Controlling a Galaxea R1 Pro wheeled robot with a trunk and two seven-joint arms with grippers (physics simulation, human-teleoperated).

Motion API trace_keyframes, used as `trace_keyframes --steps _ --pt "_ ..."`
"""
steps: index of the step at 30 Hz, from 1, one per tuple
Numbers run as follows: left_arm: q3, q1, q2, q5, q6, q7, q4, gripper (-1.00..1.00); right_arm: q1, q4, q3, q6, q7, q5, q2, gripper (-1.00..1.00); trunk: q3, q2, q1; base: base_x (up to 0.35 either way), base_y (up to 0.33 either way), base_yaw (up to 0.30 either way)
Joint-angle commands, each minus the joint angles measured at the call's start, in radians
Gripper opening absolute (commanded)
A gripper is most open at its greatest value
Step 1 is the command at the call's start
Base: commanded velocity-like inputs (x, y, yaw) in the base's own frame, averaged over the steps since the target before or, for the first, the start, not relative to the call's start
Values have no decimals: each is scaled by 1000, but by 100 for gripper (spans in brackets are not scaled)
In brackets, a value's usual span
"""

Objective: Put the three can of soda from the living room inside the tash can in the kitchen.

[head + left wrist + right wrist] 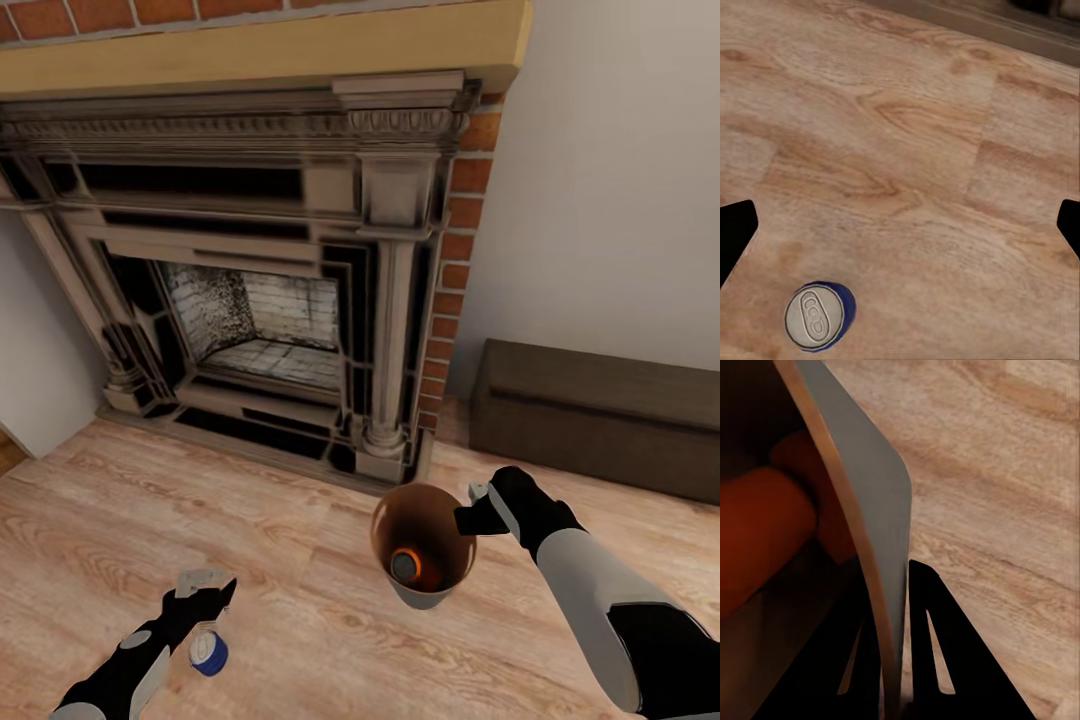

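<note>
One soda can with a blue side and silvery top stands upright on the wood floor. My left gripper hovers just above and beyond it, open; in the left wrist view the can sits off to one side of the wide gap between the fingertips. My right gripper is shut on the rim of the trash can, holding it above the floor. Its coppery inside holds two orange cans. The right wrist view shows the bucket wall pinched between the fingers, with the two orange cans inside.
The red-brick, grey-framed fireplace fills the wall straight ahead. A long dark low cabinet stands along the right wall. Light wood plank floor stretches between the arms and toward the left.
</note>
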Motion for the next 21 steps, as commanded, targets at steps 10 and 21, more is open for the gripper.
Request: trace_keyframes --steps 10,21 --pt "0 2 -2 0 -3 13 0 100 0 -1 -4 3 8 -30 1 -100 0 0 0 161 113 0" --pt "-2 2 -2 -3 -2 9 7 100 1 0 -3 -3 10 -33 2 -100 0 0 0 -90 176 0"
